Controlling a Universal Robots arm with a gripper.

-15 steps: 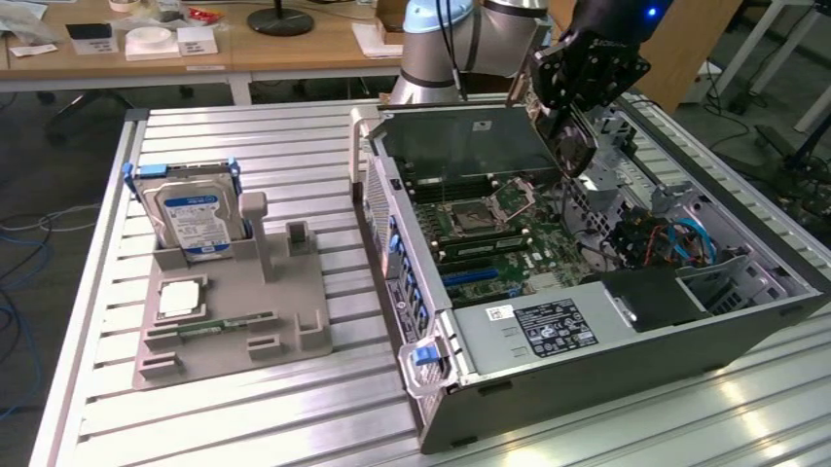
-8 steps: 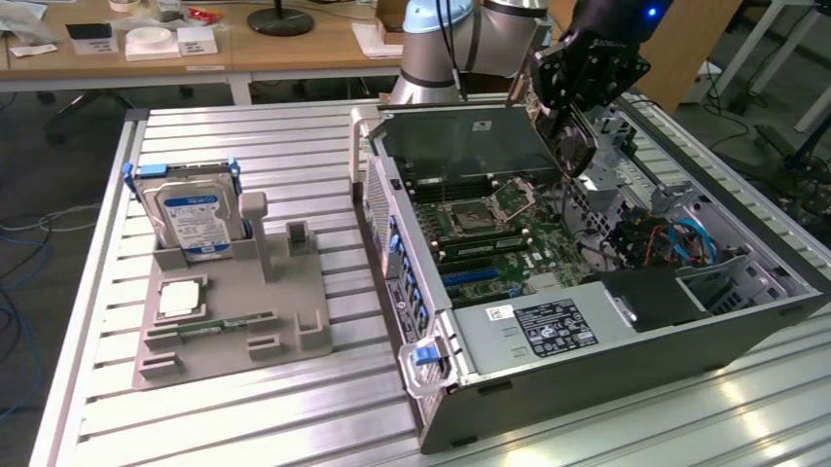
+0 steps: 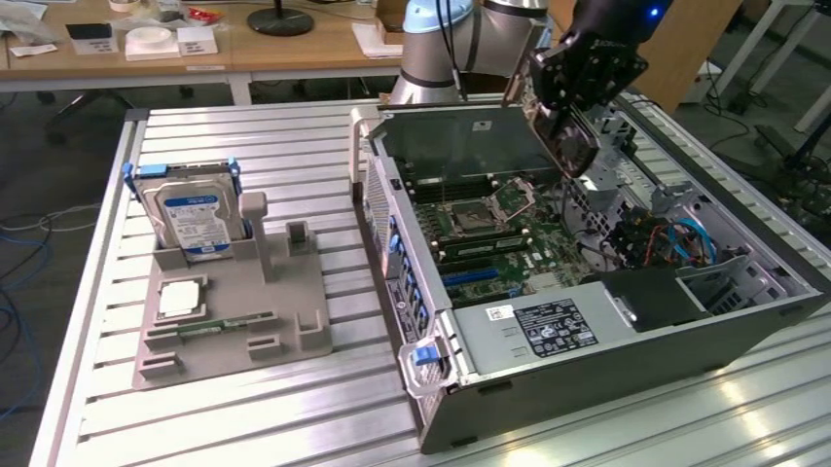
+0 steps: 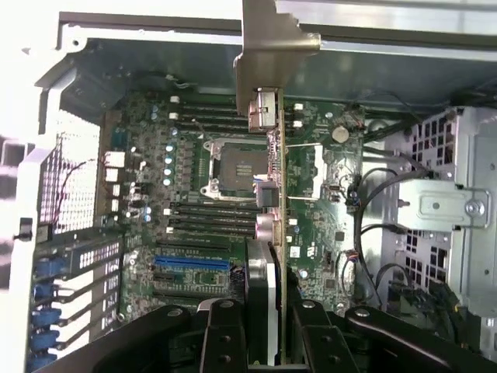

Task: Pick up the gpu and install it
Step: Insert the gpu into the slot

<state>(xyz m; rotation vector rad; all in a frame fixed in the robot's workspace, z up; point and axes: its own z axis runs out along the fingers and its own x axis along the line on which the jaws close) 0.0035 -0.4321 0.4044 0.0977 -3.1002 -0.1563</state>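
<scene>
My hand (image 3: 578,105) is closed on the gpu (image 3: 573,146), its fingers (image 4: 225,334) pinching the card from both sides. The gpu hangs on edge above the open case (image 3: 727,326), over the case's motherboard (image 3: 487,229), not yet in a slot. Its silver bracket (image 4: 268,54) faces a case wall. The case lies on the tabletop (image 3: 260,146).

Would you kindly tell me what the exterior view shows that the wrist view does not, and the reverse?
Exterior view: the grey tray, carrying a silver hard drive with a blue-white label, a square silver processor and a narrow green memory stick. Wrist view: the green gpu card with a silver end bracket seen edge-on, clamped between black fingers. Both: the gripper holding that card over the green motherboard inside the open grey computer case.
</scene>
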